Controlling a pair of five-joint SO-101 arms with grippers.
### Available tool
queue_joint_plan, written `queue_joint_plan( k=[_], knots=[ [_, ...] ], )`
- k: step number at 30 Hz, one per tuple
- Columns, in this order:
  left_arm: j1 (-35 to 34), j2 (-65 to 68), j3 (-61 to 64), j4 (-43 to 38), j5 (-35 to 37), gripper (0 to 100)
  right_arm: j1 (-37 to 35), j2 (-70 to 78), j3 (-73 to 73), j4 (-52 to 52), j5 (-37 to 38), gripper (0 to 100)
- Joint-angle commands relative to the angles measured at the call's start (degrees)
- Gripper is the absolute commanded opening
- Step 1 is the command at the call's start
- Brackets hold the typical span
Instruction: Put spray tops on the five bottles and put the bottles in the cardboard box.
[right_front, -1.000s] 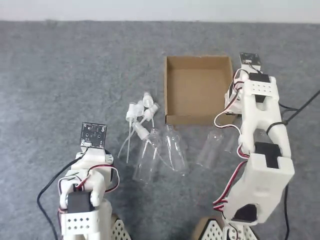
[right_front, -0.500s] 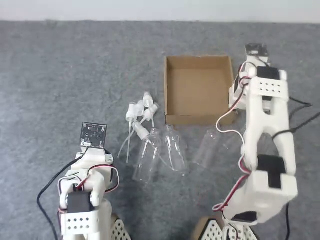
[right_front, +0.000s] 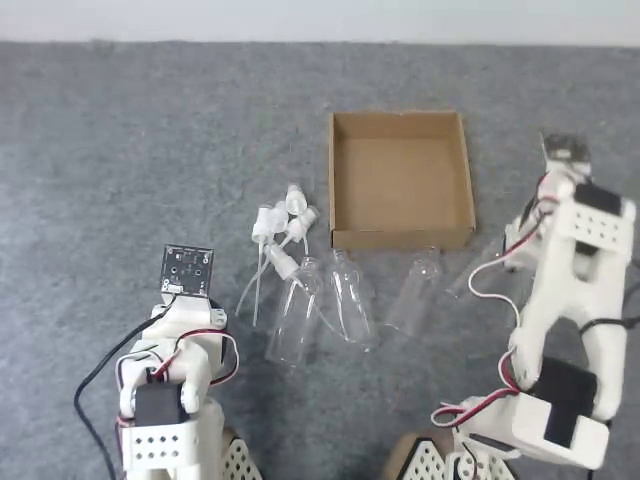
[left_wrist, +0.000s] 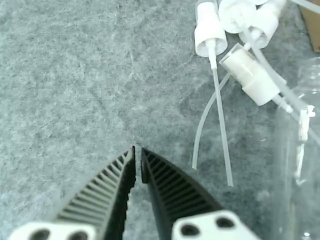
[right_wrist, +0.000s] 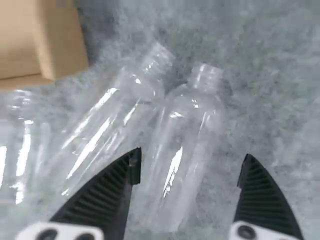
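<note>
While my right jaws hang wide open around a clear bottle (right_wrist: 182, 150), second bottle (right_wrist: 112, 117) just beside, my left jaws sit closed, spray tops (left_wrist: 248, 74) ahead.

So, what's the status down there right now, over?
Left gripper shut, empty, beside white plastic spray tops. Right gripper open over one clear plastic bottle lying uncapped. Brown cardboard box holds no bottles yet. Nothing blocking.
</note>
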Motion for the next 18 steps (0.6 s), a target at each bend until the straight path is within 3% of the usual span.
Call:
queue_joint_plan(
  k=[1,11,18],
  knots=[
    [-0.09,0.35,-0.40,0.18,-0.35,1,1.01,-3.38,8.00,-10.24,0.88,26.7],
    [0.00,0.35,-0.40,0.18,-0.35,1,7.43,2.33,12.13,-20.44,2.11,25.2],
    [0.35,0.26,-0.40,-4.13,-0.35,1,12.26,9.80,12.13,-26.86,11.60,9.1]
  ],
)
